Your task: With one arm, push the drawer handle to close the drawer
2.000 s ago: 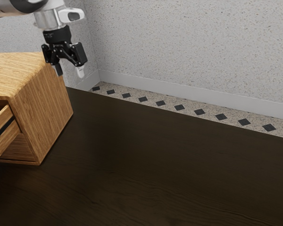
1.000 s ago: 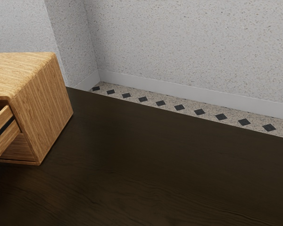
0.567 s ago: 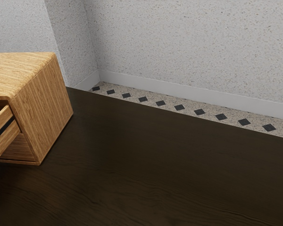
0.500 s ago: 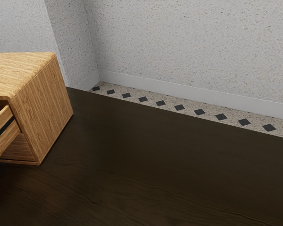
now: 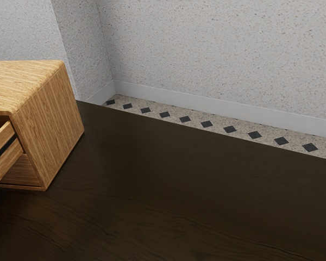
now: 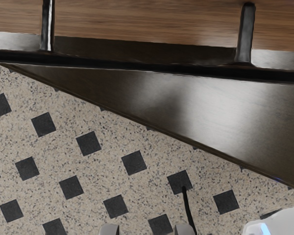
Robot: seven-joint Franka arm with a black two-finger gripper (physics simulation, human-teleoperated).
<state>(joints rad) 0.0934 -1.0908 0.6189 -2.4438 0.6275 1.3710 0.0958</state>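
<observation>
- Gripper [image 6: 147, 230] has moved away from the wooden cabinet's [image 5: 50, 119] upper corner, which its fingertips overlapped 2 s ago.
- Black bar handle [image 6: 137, 64] now lies off 1 side of it.

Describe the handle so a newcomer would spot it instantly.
Start from the wooden cabinet at the exterior view's left, with its drawer open. In the wrist view, the handle is the long black bar running across beside the brown wood, joined to it by two black posts. Its narrow, straight shape sets it apart from the broad, dark brown table beyond.
</observation>
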